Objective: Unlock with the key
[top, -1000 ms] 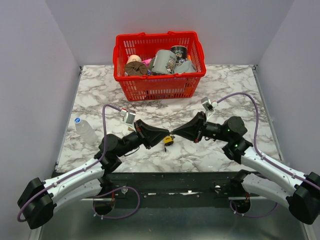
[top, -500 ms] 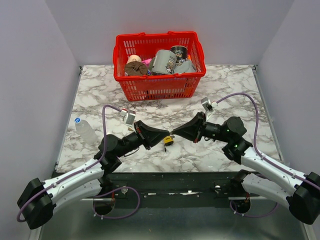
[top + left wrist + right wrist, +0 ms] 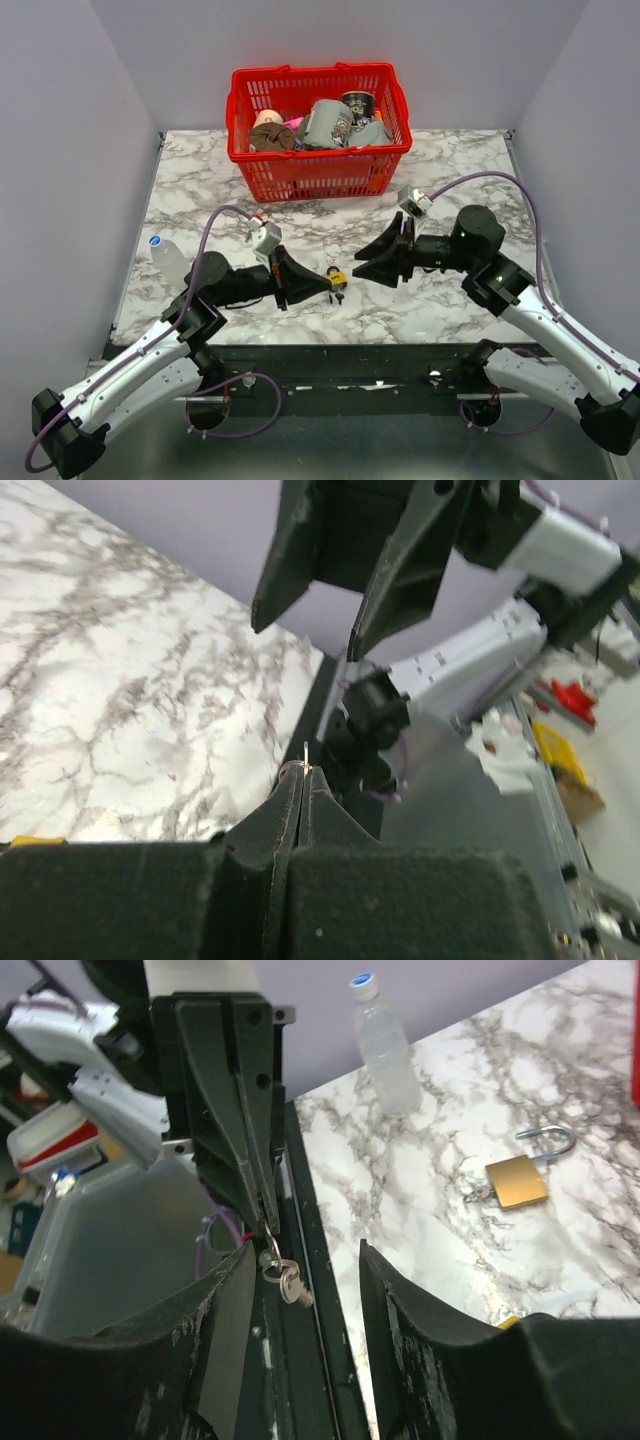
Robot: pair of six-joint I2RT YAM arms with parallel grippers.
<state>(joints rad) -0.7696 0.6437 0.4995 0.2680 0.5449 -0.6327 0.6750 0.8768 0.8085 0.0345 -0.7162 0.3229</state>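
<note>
The small grey key dangles on a thin wire ring from the tips of my left gripper, which is shut on that ring. In the left wrist view only a sliver of the ring shows at the closed left gripper. The yellow-and-black padlock lies on the marble just beside the left fingertips. My right gripper stands open a little to the right, apart from the key. In its own view the right gripper has its fingers on either side of the hanging key without touching it.
A plain brass padlock lies on the marble beyond the right gripper. A clear bottle with a blue cap lies near the table's left edge. A red basket full of objects stands at the back. The table's front edge runs just below both grippers.
The right gripper has opened and drawn back to the right, away from the left fingertips. The left gripper stays shut on the key ring and has swung slightly.
</note>
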